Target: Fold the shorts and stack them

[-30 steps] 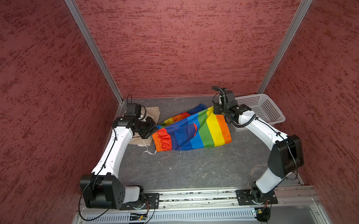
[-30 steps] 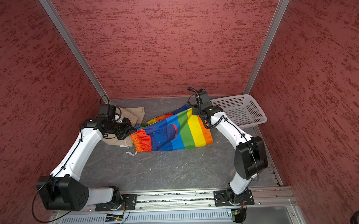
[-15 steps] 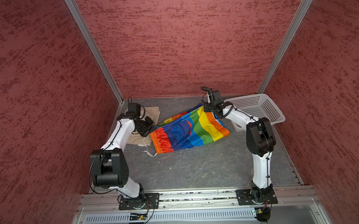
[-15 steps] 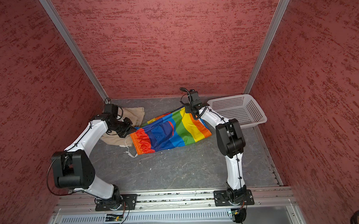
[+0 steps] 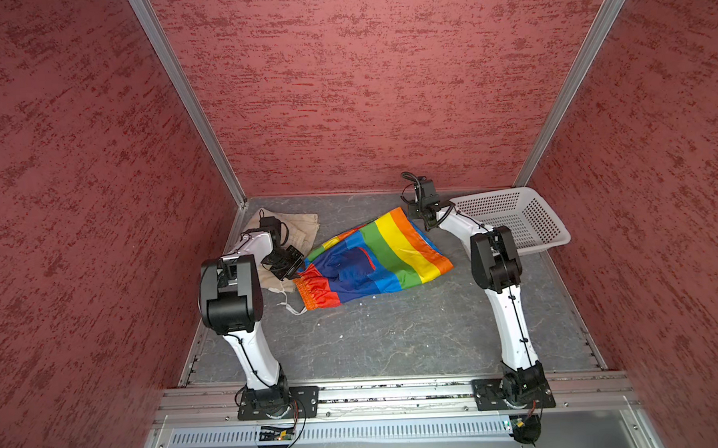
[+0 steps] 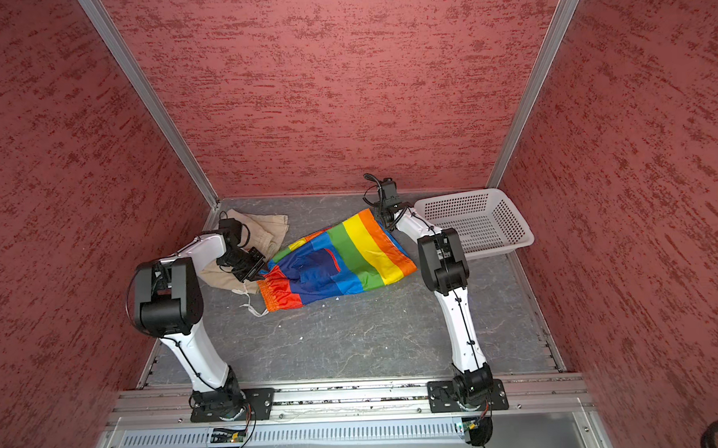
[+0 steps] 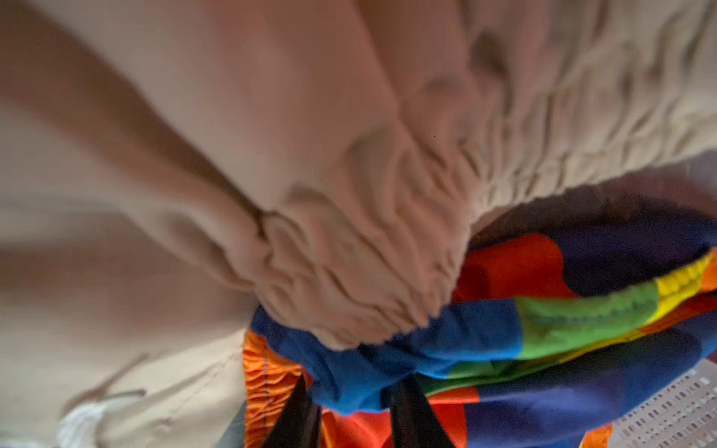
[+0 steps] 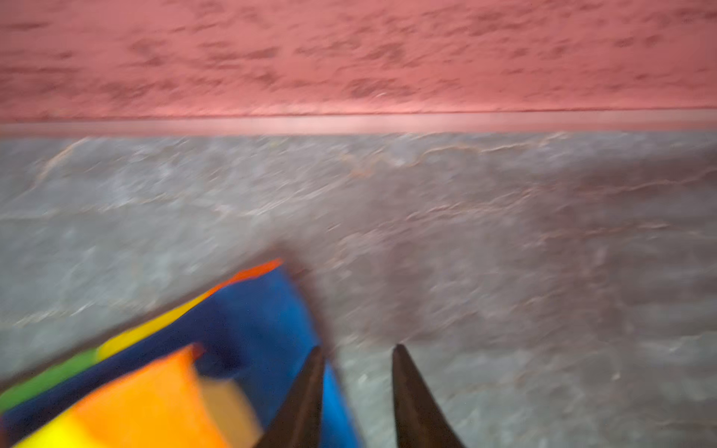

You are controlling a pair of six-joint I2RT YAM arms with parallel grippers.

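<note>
Left gripper (image 7: 351, 388): jaws parted, tips at the gathered waist of the rainbow shorts (image 5: 371, 262), no cloth visibly pinched. Right gripper (image 8: 359, 349): jaws parted over bare table (image 5: 395, 335), empty, just beside the far orange corner. Rainbow shorts lie spread mid-table, waist end against the beige shorts (image 5: 305, 231) at far left. White basket (image 5: 551, 229) sits at far right.

Bare floor (image 5: 395, 335) before rainbow shorts (image 5: 375, 257)

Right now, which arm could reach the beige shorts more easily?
Left. The left gripper sits open at the waistband of the rainbow shorts, beside the beige shorts. The right gripper, also open, is at the far hem near the basket, with the rainbow shorts between.
</note>
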